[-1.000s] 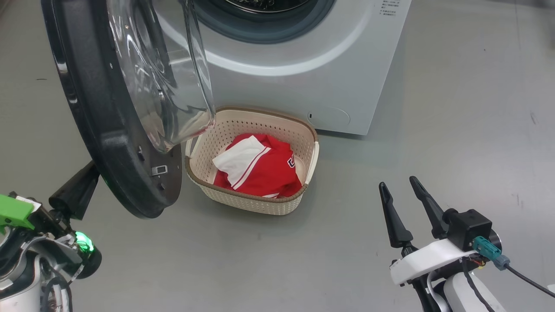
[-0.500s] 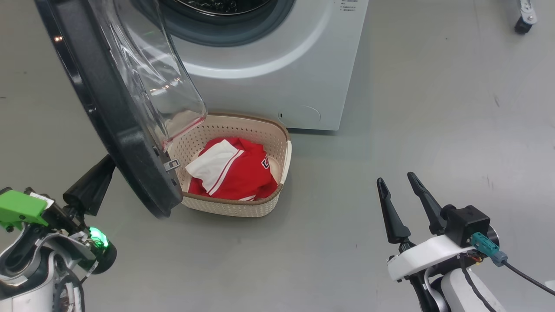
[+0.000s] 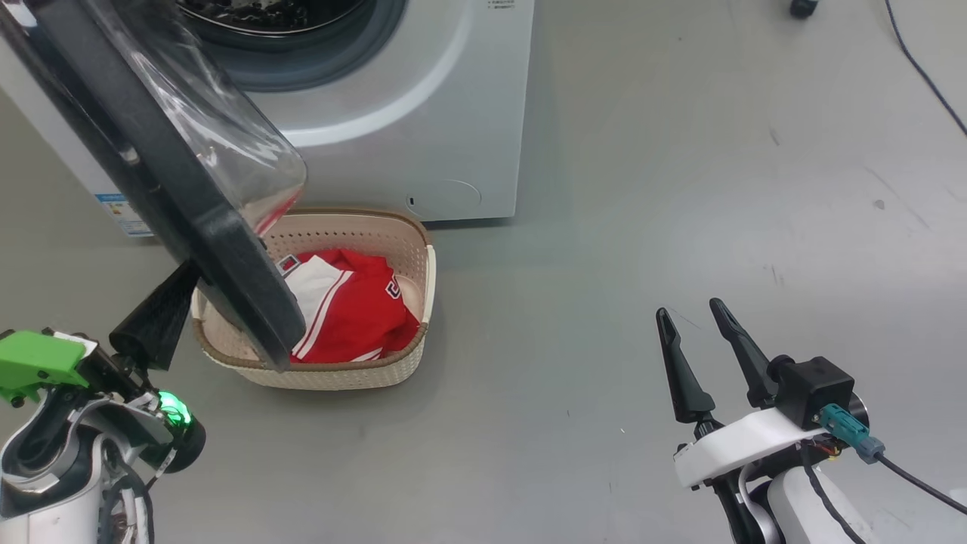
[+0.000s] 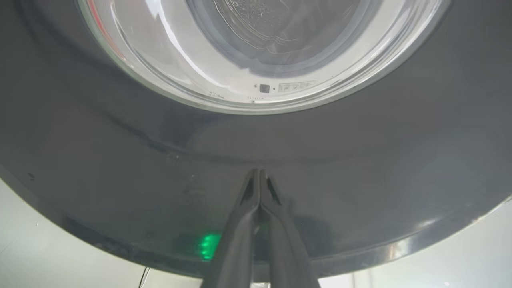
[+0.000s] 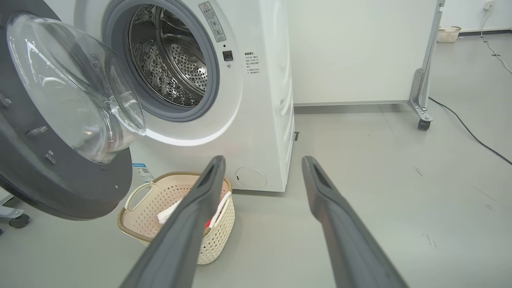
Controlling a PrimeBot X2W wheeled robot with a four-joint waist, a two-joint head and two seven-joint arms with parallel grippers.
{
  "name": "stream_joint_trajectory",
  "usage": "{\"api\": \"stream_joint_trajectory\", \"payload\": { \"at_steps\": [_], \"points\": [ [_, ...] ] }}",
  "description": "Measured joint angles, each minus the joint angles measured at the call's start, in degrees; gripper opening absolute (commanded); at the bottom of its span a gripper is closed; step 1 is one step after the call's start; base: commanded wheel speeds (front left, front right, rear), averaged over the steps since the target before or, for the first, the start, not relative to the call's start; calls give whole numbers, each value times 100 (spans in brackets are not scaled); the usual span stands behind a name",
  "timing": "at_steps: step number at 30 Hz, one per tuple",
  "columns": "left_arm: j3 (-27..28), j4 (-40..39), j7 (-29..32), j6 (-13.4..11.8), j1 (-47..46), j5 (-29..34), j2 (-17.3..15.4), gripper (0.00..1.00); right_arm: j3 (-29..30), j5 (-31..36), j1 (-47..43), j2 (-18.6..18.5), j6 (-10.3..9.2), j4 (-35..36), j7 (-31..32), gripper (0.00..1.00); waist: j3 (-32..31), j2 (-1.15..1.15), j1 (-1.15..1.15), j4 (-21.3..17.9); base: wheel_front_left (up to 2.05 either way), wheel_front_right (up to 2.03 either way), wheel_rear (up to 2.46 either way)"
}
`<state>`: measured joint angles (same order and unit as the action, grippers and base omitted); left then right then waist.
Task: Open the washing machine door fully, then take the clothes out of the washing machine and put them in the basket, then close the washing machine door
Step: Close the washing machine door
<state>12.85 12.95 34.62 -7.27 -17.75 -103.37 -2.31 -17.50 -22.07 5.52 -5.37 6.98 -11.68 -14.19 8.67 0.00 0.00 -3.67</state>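
Observation:
The washing machine stands at the top left, and its steel drum looks empty. The washing machine door is partly swung and hangs over the left part of the basket. The red and white clothes lie in the basket. My left gripper is shut with nothing in it, and its tips press on the door's black outer rim below the glass window. Over bare floor at the lower right, my right gripper is open and empty.
A blue sticker sits low on the machine's front. Grey floor stretches to the right of the machine. A black cable runs across it at the far right, beside a partition leg on a caster. Another small basket stands far back.
The camera has turned, shifting the whole scene left. The door has swung toward the machine and now covers the basket's left side, with the shut left gripper following on its outer face. The right gripper stayed open.

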Motion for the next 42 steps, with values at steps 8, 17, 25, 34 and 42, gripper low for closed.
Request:
{"api": "stream_joint_trajectory", "payload": {
  "at_steps": [8, 17, 25, 34, 42],
  "points": [
    [13, 55, -345, 0, -141, 0, 8, 0, 22, 0, 36, 13, 0, 0, 0, 100, 63, 0, 0, -492, 0, 0, 0],
    [88, 119, -730, -1, -302, 1, 22, 0, 56, -7, 43, 85, 0, -5, 0, 100, 123, 0, 0, -1030, 0, 0, 0],
    [102, 285, -1238, -1, -694, 13, 36, 0, 151, -10, 43, 107, 0, -5, 0, 100, 177, 0, 0, -1449, 0, 0, 0],
    [67, 526, -1696, -1, -910, 145, 45, 0, 48, -53, 43, 175, 0, -14, 0, 100, 226, 0, 0, -1793, 0, 0, 0],
    [98, 770, -1978, -1, -1090, 160, 47, 0, 87, -62, 41, 186, 0, -19, 0, 100, 294, 0, 0, -2115, 0, 0, 0]
  ]
}}
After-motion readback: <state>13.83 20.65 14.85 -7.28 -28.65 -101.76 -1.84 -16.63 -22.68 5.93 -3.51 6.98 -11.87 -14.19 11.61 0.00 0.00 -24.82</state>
